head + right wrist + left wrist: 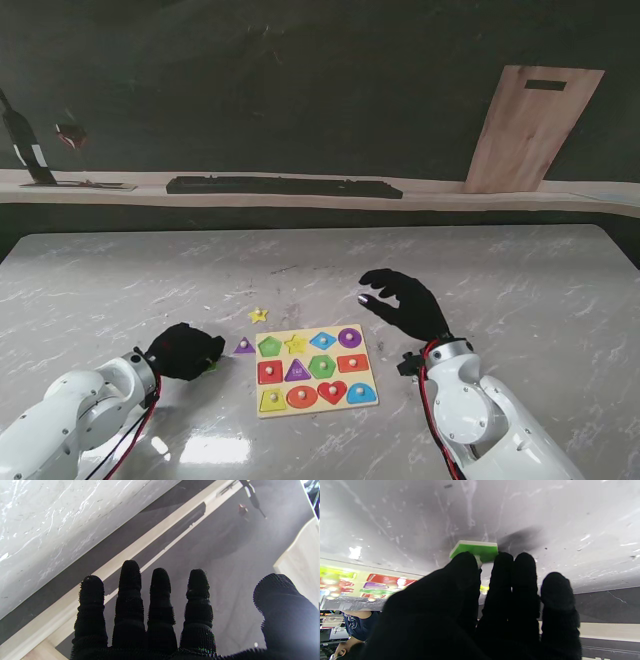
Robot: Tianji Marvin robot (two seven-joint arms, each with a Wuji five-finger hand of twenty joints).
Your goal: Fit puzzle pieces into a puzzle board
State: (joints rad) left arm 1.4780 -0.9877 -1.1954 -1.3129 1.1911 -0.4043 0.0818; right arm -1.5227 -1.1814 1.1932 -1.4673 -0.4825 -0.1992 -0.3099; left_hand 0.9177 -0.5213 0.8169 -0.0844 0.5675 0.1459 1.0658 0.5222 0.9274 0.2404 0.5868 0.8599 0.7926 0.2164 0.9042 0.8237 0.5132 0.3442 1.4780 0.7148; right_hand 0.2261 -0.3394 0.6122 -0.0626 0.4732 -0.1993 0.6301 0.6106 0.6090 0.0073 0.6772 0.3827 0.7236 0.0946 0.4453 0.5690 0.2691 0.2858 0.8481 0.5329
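- Nearest the robot, on the left of the marble surface [120, 280], the left hand [185, 351] is curled low, its fingers [467, 565] closing round a green puzzle piece [476, 550]. The wrist view shows the thumb and forefinger meeting at the piece's near edge, apparently on its little peg; whether the piece is already lifted or flat on the surface I cannot tell.
- Just beside that hand lies a purple triangle piece [244, 346], loose on the surface and touching nothing, probably waiting its turn.
- At the centre sits the puzzle board [315, 370], square to the robot and within reach of both arms. Most of its slots look filled with bright shapes; I cannot pick out from here which hollow suits the green piece.
- Right of the board, the right hand [405, 303] hovers above the surface, turned on its side, fingers [130, 580] loosely curled and holding nothing. It seems parked clear of the board so the left arm can work.
- A little farther out than the board, a yellow star piece [259, 315] rests alone on the marble.
- Farthest off, a ledge carries a long dark strip [285, 187], and a wooden cutting board [530, 125] leans against the wall.
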